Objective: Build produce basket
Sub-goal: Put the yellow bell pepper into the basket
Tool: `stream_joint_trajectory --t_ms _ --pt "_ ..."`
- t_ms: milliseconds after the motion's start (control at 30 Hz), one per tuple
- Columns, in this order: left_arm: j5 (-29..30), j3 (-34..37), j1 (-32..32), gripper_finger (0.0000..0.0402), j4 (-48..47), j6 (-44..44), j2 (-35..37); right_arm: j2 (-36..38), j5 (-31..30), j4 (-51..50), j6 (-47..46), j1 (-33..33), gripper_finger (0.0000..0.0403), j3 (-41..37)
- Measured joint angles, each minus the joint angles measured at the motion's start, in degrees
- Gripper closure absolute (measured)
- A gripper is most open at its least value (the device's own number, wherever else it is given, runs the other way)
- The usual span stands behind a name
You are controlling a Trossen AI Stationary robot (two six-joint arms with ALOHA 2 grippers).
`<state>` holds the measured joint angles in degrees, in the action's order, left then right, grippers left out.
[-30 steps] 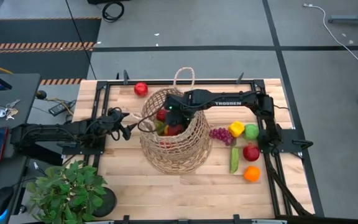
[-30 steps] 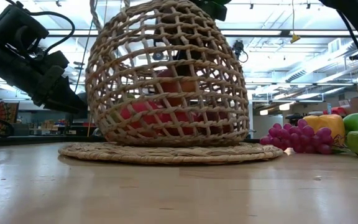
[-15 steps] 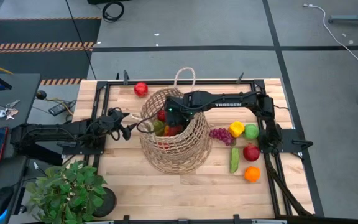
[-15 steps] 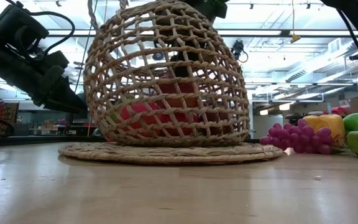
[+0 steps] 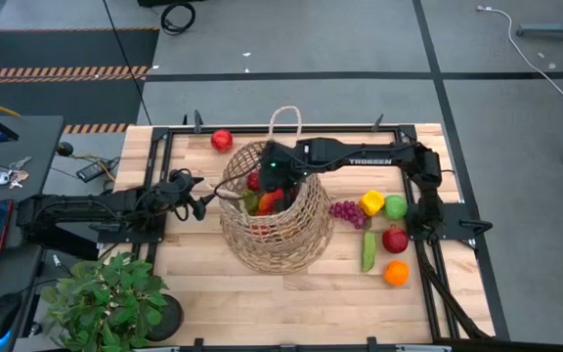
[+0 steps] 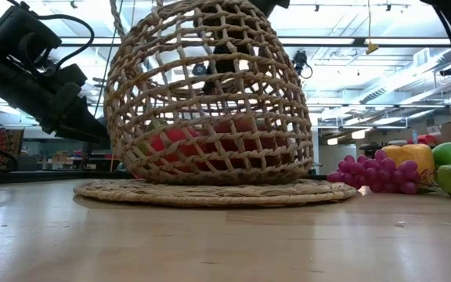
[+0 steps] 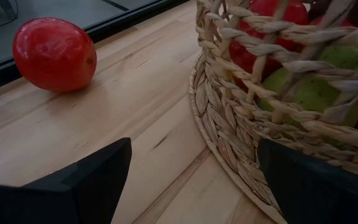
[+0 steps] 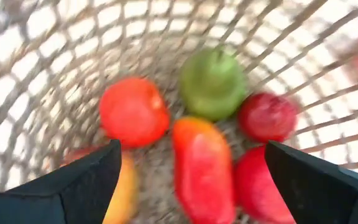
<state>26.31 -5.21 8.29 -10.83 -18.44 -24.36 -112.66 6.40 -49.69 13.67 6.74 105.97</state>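
- Basket (image 5: 277, 220) mid-table on its woven mat (image 6: 210, 192).
- My right gripper (image 5: 272, 166) hovers over its mouth, fingers apart, empty.
- My left gripper (image 5: 206, 203) waits beside its wall, fingers apart.
- Inside, six produce pieces (image 8: 197, 168) visible.
- Outside: seven.

basket (image 5: 280, 230) mouth blocked by right gripper (image 5: 272, 168)

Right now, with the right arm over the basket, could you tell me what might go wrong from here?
1. The right gripper, open, sits at the basket rim; pulling out, it might snag the weave and tip it.
2. The left gripper, open, is close to the basket's base; a nudge could shift it.
3. The red fruit lies near the table's far edge and could roll off.
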Motion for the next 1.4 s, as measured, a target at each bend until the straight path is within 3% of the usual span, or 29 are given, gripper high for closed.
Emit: stream_joint_trajectory --t_ms 333,533,700,933,1200,1400 --pt "0.01 0.0 0.01 0.0044 0.0 0.0 0.01 4.88 -18.12 8.75 2.0 0.07 0.0005 0.0" --pt "0.0 0.0 0.0 0.0044 0.0 -0.01 0.0 8.79 -21.22 16.54 1.37 0.07 0.0006 0.0" --pt "-0.01 0.0 -0.01 0.0044 0.0 -0.02 0.02 12.68 -23.04 16.86 -0.46 -0.04 0.001 0.04" --pt "0.01 0.0 0.01 0.0044 0.0 0.0 0.02 16.64 -24.45 -0.32 -10.02 0.07 0.0012 0.04" --pt "0.01 0.0 0.0 0.0044 0.0 -0.02 0.02 17.29 -33.65 -24.44 -21.38 -1.33 0.0012 -0.1" --pt "0.0 0.0 -0.01 0.0044 0.0 -0.01 0.0 19.53 -36.37 -28.26 -28.25 -2.79 0.0012 -8.27"
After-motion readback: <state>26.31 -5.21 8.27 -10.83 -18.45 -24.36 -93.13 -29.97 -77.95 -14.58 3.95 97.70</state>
